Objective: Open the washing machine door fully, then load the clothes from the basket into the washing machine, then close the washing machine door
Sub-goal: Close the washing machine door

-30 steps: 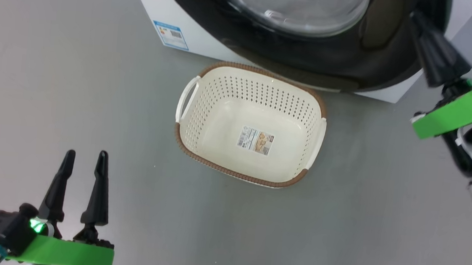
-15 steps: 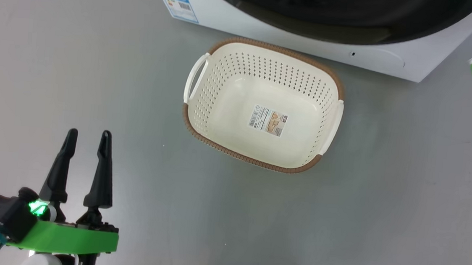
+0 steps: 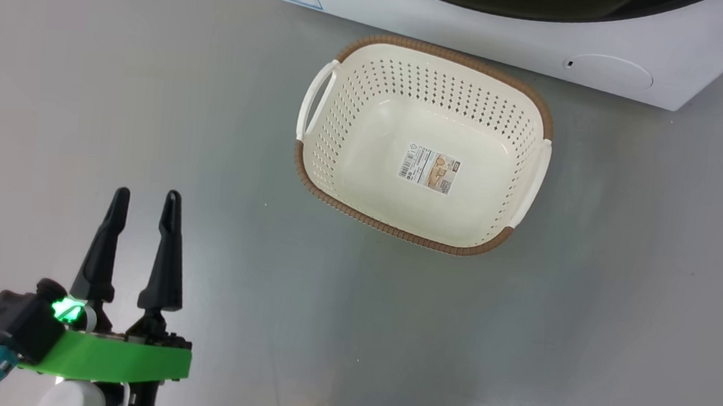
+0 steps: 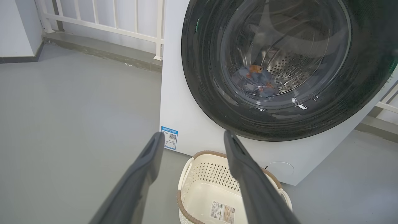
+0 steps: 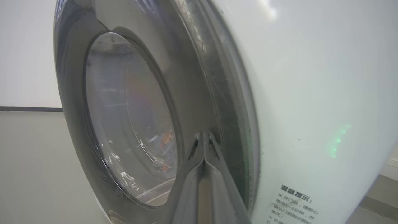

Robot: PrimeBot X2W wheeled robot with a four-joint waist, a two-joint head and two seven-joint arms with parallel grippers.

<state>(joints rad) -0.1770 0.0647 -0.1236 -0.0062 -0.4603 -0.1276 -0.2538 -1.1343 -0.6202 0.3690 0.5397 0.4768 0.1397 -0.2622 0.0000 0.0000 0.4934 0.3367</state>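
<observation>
My head camera looks steeply down at floor (image 3: 151,83): basket (image 3: 335,143) mid-frame, washing machine (image 3: 479,25) base along top edge. My left wrist camera sits low, well back, faces machine front and door (image 4: 202,93); shares basket and blue sticker (image 4: 169,137) with head view. My right wrist camera very close, looks edge-on along door rim.

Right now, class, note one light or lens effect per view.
Head view: the cream-white perforated plastic basket casts a soft shadow on the grey floor. Left wrist view: reflections on the glossy round black door dim the blue clothes. Right wrist view: green glow on the white washing machine.
</observation>
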